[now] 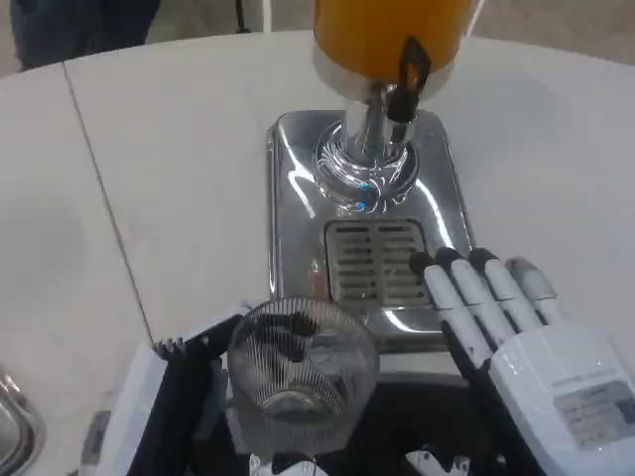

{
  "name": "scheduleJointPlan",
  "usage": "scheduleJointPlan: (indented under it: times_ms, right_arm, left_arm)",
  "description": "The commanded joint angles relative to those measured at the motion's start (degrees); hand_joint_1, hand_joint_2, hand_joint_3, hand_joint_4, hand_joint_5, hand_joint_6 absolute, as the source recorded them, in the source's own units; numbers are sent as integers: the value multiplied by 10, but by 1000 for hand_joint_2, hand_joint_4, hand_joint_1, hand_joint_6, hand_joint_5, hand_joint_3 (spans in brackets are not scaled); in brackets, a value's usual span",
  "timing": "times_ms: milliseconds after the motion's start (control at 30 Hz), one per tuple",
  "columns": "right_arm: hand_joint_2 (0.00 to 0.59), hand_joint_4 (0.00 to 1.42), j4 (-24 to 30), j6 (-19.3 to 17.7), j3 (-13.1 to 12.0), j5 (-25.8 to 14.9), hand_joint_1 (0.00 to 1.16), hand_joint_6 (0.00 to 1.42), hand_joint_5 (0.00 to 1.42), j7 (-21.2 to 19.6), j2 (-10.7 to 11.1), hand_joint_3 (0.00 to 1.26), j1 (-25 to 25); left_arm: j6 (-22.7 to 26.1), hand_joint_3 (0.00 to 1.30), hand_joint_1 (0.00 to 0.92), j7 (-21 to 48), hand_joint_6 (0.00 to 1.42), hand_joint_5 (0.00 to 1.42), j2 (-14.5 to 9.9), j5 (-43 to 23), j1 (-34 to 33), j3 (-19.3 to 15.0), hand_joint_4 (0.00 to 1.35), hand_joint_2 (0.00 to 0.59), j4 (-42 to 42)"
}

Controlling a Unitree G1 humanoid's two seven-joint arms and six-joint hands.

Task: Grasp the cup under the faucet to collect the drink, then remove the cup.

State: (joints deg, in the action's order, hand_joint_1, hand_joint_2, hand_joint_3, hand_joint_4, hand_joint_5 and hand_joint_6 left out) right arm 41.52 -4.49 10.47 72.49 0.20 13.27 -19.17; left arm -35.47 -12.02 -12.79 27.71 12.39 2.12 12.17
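Cup (303,372) sits low in the head view, just in front of the dispenser's steel base (298,188), held up at the near edge of the table (149,178). The left hand (184,397) grips it from the left side: dark fingers curl round the wall, and some show through the glass. How tightly they close on the far side cannot be made out.

The right hand (516,347) holds nothing. Its fingers (466,297) lie straight and close together, pointing away from the robot, their black tips reaching over the right front corner of the base beside the drip grate (372,258). Whether they touch the metal or hover just above it is unclear.

The cup is clear ribbed glass, seen from above with its round mouth open to the camera. No orange liquid is visible inside.

Beyond the grate rises the shiny column (362,159) of the dispenser, carrying the orange tank (382,30). A black tap lever (409,74) hangs at the tank's front. The cup is nearer the robot than the grate and not under the tap.
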Motion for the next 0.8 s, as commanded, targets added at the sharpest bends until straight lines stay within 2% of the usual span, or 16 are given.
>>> scheduleJointPlan:
  times_ms: [33, 133, 333, 467, 800]
  right_arm:
    - [334, 0, 11, 13, -16, -1, 557, 0, 0, -6, -11, 0, -16]
    - [334, 0, 13, 20, -25, -1, 558, 0, 0, -11, -18, 0, -25]
    - [337, 0, 22, 27, -33, -4, 563, 0, 0, -8, -30, 0, -31]
    - [335, 0, 34, 31, -32, 5, 563, 0, 0, -3, -42, 0, -36]
    - [335, 0, 61, 38, -17, 50, 563, 0, 0, 2, -72, 0, -79]
  left_arm:
    - [4, 1174, 587, -16, 1424, 1424, 15, 16, -26, -2, 1098, 0, -12]
    - [18, 1174, 587, -23, 1424, 1424, 24, 25, -52, -3, 1098, 0, -30]
    - [40, 1174, 586, -42, 1424, 1424, 34, 51, -149, 7, 1098, 0, -100]
    - [45, 1174, 583, -59, 1424, 1424, 38, 62, -199, 21, 1098, 0, -149]
    - [44, 1174, 582, -114, 1424, 1424, 49, 75, -335, 67, 1098, 0, -344]
